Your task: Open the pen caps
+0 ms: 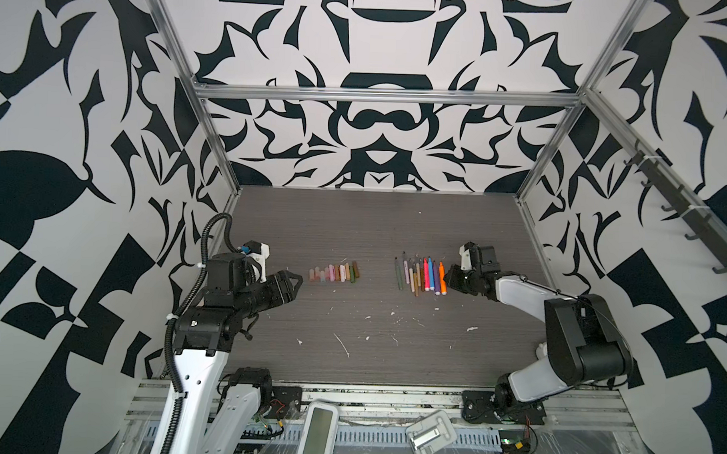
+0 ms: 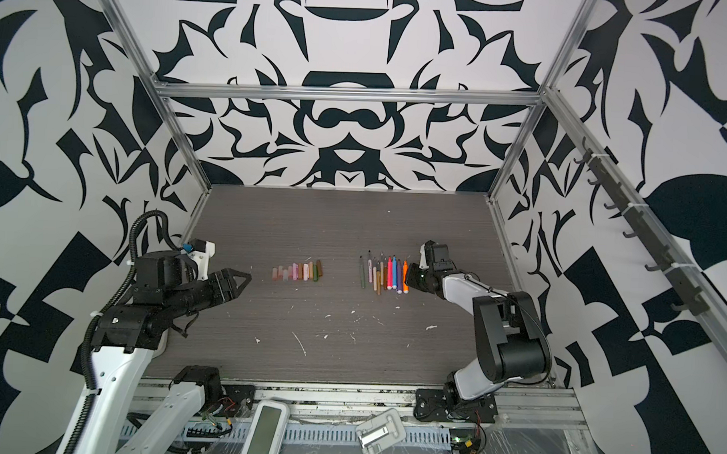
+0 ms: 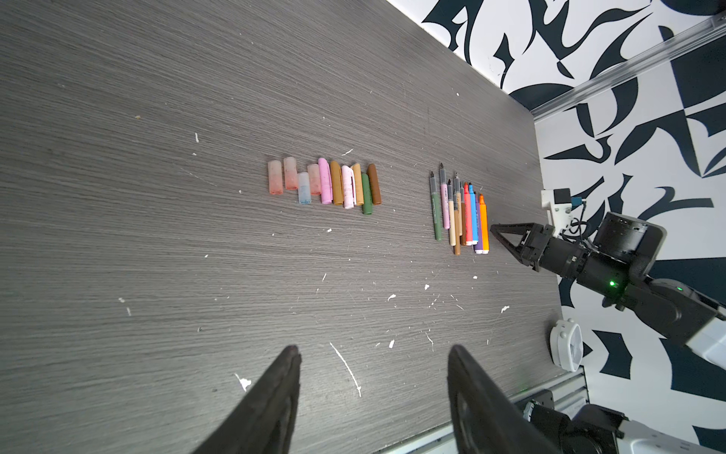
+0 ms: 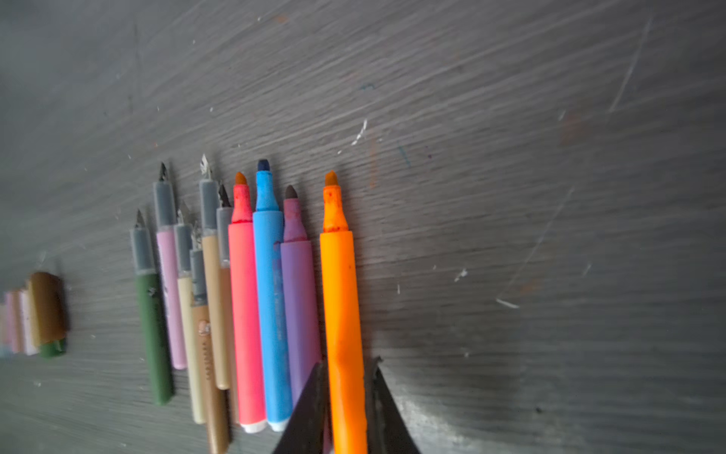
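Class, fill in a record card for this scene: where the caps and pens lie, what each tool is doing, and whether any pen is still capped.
caps: ten, all off, in a row on the table
pens: ten, side by side, tips bare, apart from the caps
left tool: open, empty, on the caps' side
right tool: shut on the orange pen, the outermost pen, at its rear end
capped pens: none visible

pen caps (image 4: 43, 306): blurred, cut off at edge | orange pen (image 4: 341, 298): rear end out of frame
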Robot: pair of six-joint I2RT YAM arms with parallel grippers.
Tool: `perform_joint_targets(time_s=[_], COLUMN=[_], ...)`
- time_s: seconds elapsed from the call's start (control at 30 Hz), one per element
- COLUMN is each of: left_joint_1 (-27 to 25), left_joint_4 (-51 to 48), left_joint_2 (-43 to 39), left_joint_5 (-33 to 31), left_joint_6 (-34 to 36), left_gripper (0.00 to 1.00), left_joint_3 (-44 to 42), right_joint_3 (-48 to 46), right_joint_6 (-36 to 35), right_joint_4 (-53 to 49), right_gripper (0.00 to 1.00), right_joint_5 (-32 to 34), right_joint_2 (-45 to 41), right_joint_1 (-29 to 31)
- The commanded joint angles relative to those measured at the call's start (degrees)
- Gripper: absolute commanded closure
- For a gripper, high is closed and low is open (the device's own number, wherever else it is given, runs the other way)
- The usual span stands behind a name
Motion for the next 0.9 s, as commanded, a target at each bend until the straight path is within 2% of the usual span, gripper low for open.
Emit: perform_joint_targets(time_s=[0.0, 0.2, 0.4, 0.73, 0.87], left_joint_1=[0.3, 0.2, 0.2, 0.3, 0.2], left_joint_4=[-0.8, -0.9, -0.9, -0.9, -0.9], left_joint_2=[0.0, 0.0, -0.1, -0.1, -0.1], left_joint_5=[-0.3, -0.4, -0.4, -0.4, -0.4], left_joint_6=[-0.3, -0.3, -0.4, -0.4, -0.4], left_gripper=[0.38, 0.38, 0.38, 0.38, 0.38], left_joint_3=[-0.8, -0.7, -0.7, -0.7, -0.7], right_joint_3=[1.5, 5.7, 6.5, 6.2, 6.8], right_joint_6=[0.1, -0.5, -0.5, -0.5, -0.8], right_joint_4=[-1.4, -4.5, -5.0, -4.9, -5.0], right_gripper=[0.86, 0.86, 0.83, 0.83, 0.78], right_joint_5=[2.2, 0.9, 0.0, 0.2, -0.8], right_joint_2=[0.4, 5.5, 6.7, 6.3, 7.2], right_joint_1=[0.0, 0.0, 0.0, 0.0, 0.0])
